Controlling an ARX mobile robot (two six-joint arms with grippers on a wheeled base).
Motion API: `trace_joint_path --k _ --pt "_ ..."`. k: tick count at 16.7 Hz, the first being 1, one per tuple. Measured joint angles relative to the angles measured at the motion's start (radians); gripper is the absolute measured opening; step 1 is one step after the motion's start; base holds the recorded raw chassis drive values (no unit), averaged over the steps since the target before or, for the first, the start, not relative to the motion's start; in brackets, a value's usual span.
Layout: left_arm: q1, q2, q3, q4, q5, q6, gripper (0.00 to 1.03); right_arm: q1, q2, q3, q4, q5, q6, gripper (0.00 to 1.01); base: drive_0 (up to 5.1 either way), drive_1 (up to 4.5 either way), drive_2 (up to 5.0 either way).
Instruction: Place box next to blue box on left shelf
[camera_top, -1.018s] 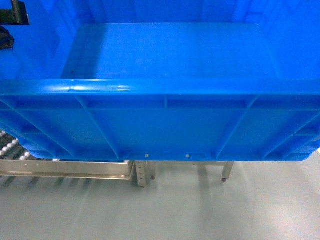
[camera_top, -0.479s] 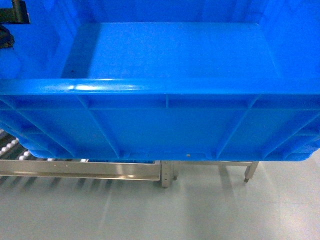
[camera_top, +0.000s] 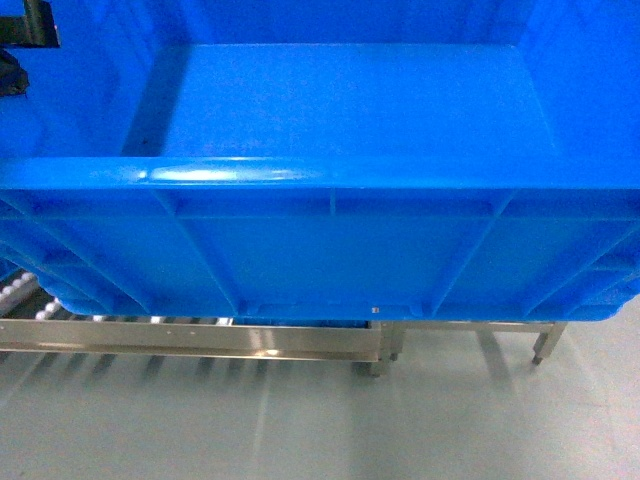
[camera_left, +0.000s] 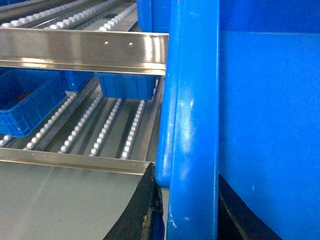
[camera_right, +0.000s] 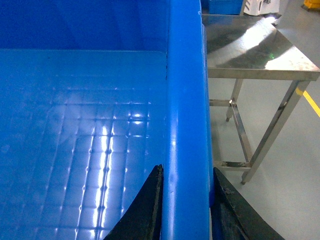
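Steel roller shelf (camera_left: 100, 130) flanks the glossy, thick-rimmed, ribbed plastic box (camera_top: 330, 250).

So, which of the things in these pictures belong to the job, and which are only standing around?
Belongs to the job:
- carried blue box, its rim clamped by the left end effector and the right end effector
- roller shelf
- blue box on the shelf

Only standing around:
- steel table
- another blue crate at the shelf's left
- floor
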Motion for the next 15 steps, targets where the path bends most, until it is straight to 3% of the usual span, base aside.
trace_joint_path --k 15 --pt "0.000 0.000 0.000 -0.002 0.000 0.000 0.16 0.000 0.000 0.000 -0.002 0.000 0.000 0.21 -5.0 2.41 2.4"
